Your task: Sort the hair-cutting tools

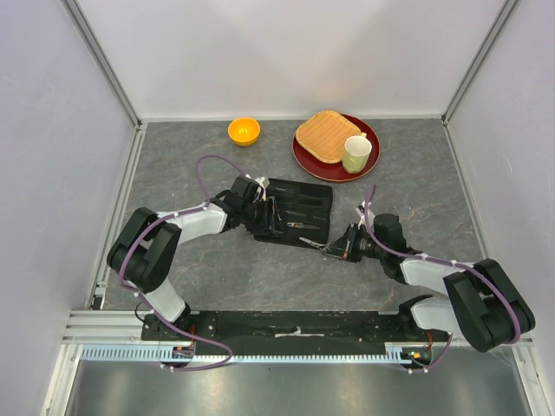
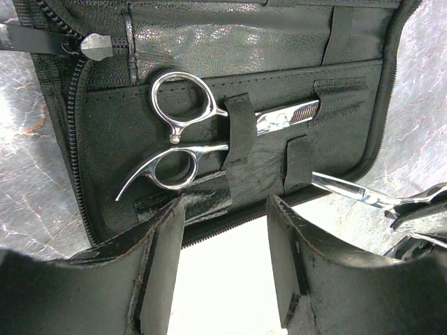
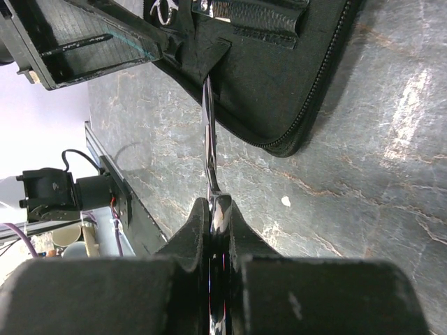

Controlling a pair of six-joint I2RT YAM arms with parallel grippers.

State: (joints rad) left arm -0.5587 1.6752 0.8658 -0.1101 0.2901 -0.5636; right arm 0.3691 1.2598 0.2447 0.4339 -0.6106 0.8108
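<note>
The black zip case (image 1: pixel 303 201) lies open mid-table. One pair of silver scissors (image 2: pixel 187 137) is tucked under elastic straps inside the case (image 2: pixel 105 139). My left gripper (image 2: pixel 223 258) is open and empty, hovering just over the case's near edge; it also shows in the top view (image 1: pixel 263 218). My right gripper (image 3: pixel 218 209) is shut on the second silver scissors (image 3: pixel 208 132), whose blades point at the edge of the case (image 3: pixel 279 77). That pair also shows in the top view (image 1: pixel 316 246) and the left wrist view (image 2: pixel 346 189). No comb shows clearly in any view.
An orange bowl (image 1: pixel 244 131) stands at the back. A red plate (image 1: pixel 319 167) beside it carries a tan toast-like slab (image 1: pixel 327 135) and a pale green mug (image 1: pixel 356 153). White walls close off the grey table (image 1: pixel 416 191) on three sides.
</note>
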